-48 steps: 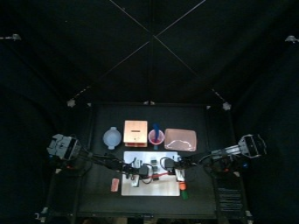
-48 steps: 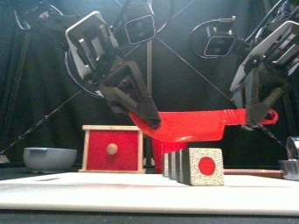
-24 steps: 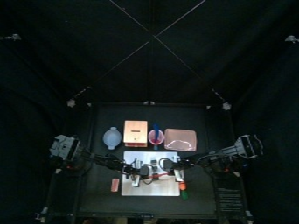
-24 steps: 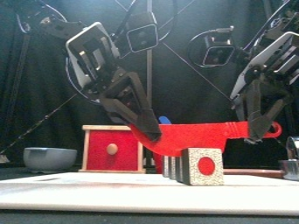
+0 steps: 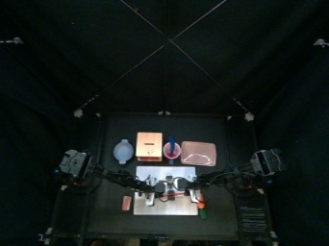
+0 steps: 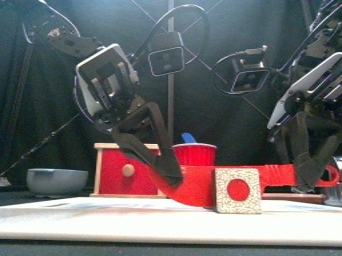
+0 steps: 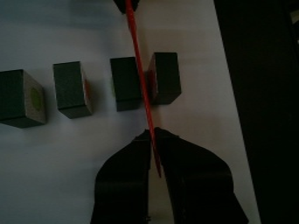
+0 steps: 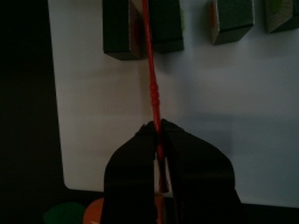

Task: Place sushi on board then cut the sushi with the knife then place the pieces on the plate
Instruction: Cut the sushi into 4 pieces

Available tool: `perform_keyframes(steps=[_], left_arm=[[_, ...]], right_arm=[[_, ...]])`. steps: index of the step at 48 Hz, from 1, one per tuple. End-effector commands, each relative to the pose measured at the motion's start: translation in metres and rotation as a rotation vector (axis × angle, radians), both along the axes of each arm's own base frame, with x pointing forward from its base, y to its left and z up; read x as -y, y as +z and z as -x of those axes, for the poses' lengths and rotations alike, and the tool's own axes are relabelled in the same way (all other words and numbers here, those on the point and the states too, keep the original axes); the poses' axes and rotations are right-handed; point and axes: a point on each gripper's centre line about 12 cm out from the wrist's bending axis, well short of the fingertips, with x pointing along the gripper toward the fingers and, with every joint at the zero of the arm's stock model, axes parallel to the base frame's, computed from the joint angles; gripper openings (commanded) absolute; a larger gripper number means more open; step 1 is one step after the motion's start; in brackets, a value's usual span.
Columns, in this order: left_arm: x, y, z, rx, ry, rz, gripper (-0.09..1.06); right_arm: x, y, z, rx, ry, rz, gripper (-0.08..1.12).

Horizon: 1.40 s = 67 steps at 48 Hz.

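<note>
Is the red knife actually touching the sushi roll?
Touching. The right wrist view shows the red knife sunk into the sushi roll, green close against one side and a gap on the other.

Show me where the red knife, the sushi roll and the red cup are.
red knife [image 6: 199, 187]: front view, on the blade just left of the roll.
sushi roll [image 6: 239, 190]: front view, on the red centre of its end face.
red cup [image 6: 195, 156]: front view, on its side wall.

Right gripper [image 8: 158, 131]: jaws are clamped on the red knife [image 8: 152, 79]. The blade shows edge-on and runs straight out over the white board [image 8: 233, 114]. It passes between the end two blocks of sushi. Two further blocks [image 8: 230, 22] stand apart beside it.
</note>
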Motion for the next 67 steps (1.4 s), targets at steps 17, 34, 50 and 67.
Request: perform_keyframes(steps=[17,34,50,67], left_arm=[[0.019,0.020,-0.006,0.037,-0.025,0.030,0.52],[0.017,0.041,-0.008,0.089,-0.031,0.032,0.53],[-0.001,0.090,-0.011,0.251,-0.053,-0.019,0.63],[-0.019,0.107,-0.016,0.363,-0.077,-0.098,0.79]], right_arm=[[-0.025,0.018,-0.007,0.052,0.011,-0.063,0.26],[-0.022,0.042,-0.007,0.119,0.033,-0.058,0.26],[0.007,0.101,0.016,0.233,-0.005,-0.077,0.26],[0.024,0.112,0.068,0.220,-0.049,-0.134,0.26]])
